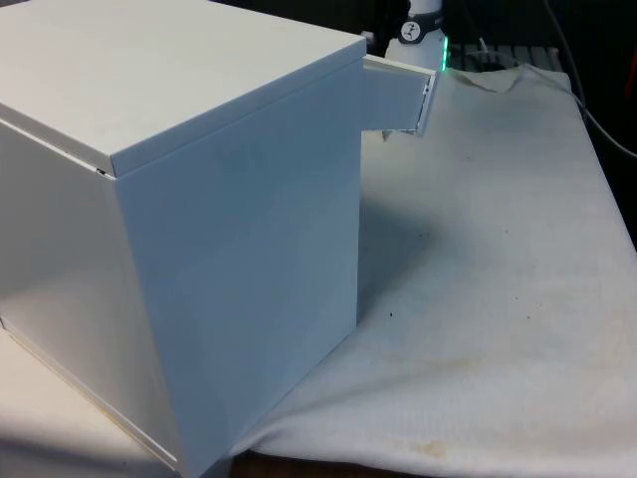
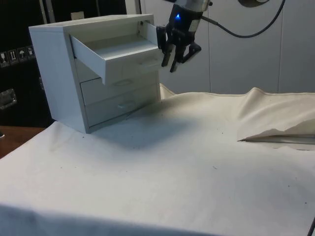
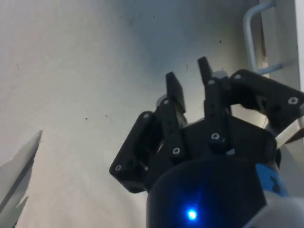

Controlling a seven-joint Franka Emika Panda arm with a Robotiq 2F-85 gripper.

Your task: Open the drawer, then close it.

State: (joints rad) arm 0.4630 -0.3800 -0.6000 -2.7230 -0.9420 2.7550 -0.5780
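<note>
Black two-finger tool (image 2: 170, 63) hangs in air just beside front panel of white top drawer (image 2: 115, 56), fingers (image 3: 175, 90) parted with narrow gap, gripping nothing. Drawer pulled well out of white four-drawer chest (image 2: 64, 73); its front edge (image 1: 423, 100) juts past chest side. Curved white handle (image 3: 251, 33) of drawer front sits close by fingertips, not between them. White cloth-covered surface (image 2: 172, 162) lies well below tool.

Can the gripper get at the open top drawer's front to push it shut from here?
Probably yes. The gripper hangs just beside the top drawer front, empty, with nothing between them.
</note>
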